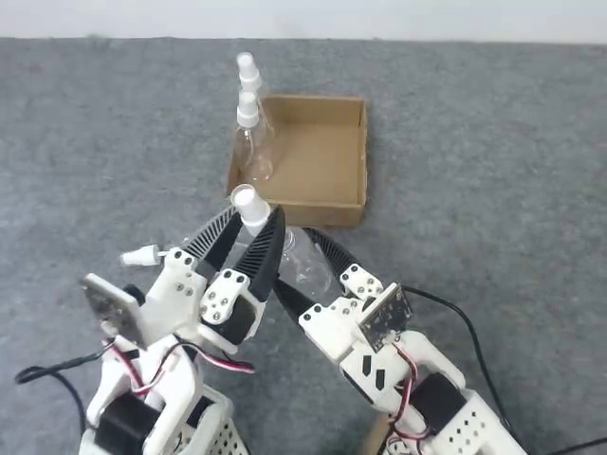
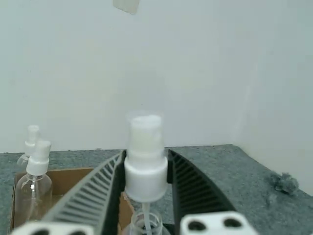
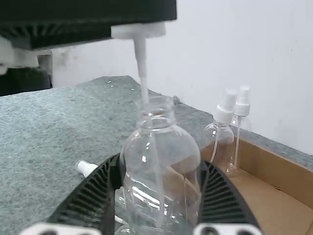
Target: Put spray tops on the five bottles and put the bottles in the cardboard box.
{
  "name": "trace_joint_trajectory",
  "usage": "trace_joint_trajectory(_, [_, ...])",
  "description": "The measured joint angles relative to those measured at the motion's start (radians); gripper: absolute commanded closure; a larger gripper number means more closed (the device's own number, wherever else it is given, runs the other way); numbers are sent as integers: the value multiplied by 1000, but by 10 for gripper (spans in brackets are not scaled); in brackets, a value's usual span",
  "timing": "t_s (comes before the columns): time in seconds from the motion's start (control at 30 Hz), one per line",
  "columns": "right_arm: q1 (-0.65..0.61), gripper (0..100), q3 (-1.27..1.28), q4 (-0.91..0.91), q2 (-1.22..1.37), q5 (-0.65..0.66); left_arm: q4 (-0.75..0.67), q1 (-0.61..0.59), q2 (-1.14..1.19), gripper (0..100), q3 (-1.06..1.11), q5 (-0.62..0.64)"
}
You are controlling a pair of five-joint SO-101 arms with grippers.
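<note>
**High view.** Grey, felt-like table (image 1: pixel 493 171), with a white wall (image 1: pixel 379 17) strip behind. An open, square cardboard box (image 1: pixel 341 213) sits mid-table. Two capped bottles (image 1: pixel 254 142) of clear plastic with white tops stand at its left wall. The left gripper (image 1: pixel 248 224) has black ribbed jaws clamped on a white top (image 1: pixel 248 202), held upright. The right gripper (image 1: pixel 302 263) has its jaws clamped on a clear bottle (image 1: pixel 308 273), directly under that top. A loose top (image 1: pixel 140 255) lies on its side on the table, left of the left gripper.

**Left wrist view.** The top sits between the jaws, gripped at its smooth round collar, with the nozzle end above the fingers. A thin tube (image 2: pixel 145 215) hangs from it into the bottle's open neck. The capped bottles stand inside the box, near a corner.

**Right wrist view.** The bottle is upright between the jaws, gripped at its rounded body. The tube runs down through the neck. The collar is above the rim and not touching it. The loose top lies on the table just beside the bottle.
</note>
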Motion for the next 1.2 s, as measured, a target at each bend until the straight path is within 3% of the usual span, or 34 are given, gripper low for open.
trace_joint_trajectory(0.2, [0,929,0,0,0,0,2,3,0,979,0,-63])
trace_joint_trajectory(0.57, [0,929,0,0,0,0,11,3,0,820,18,-74])
trace_joint_trajectory(1.2, [0,929,0,0,0,0,11,3,0,817,0,-74])
